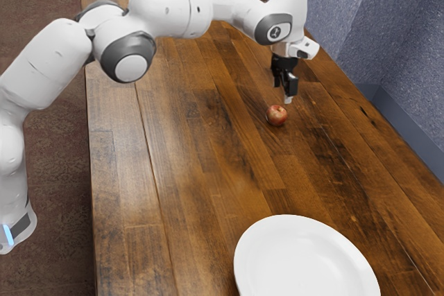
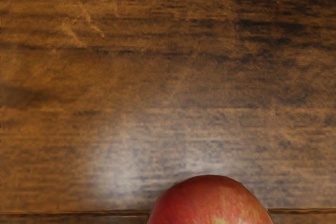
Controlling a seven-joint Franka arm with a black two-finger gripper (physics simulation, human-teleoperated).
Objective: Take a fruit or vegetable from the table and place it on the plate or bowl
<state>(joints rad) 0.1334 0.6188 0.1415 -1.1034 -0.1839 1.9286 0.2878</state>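
A red apple (image 1: 277, 114) lies on the wooden table (image 1: 180, 171), right of the middle in the exterior view. My black gripper (image 1: 286, 93) hangs just above the apple and slightly beyond it. It is open and holds nothing. In the wrist view the top of the apple (image 2: 210, 203) shows close under my hand, with bare wood around it. A white plate (image 1: 305, 258) rests at the table's near edge, well away from the apple.
Grey-blue walls (image 1: 388, 25) run along the table's far right side in the exterior view. My white arm (image 1: 173, 15) stretches over the table's back left part. Bare wood lies between the apple and the plate.
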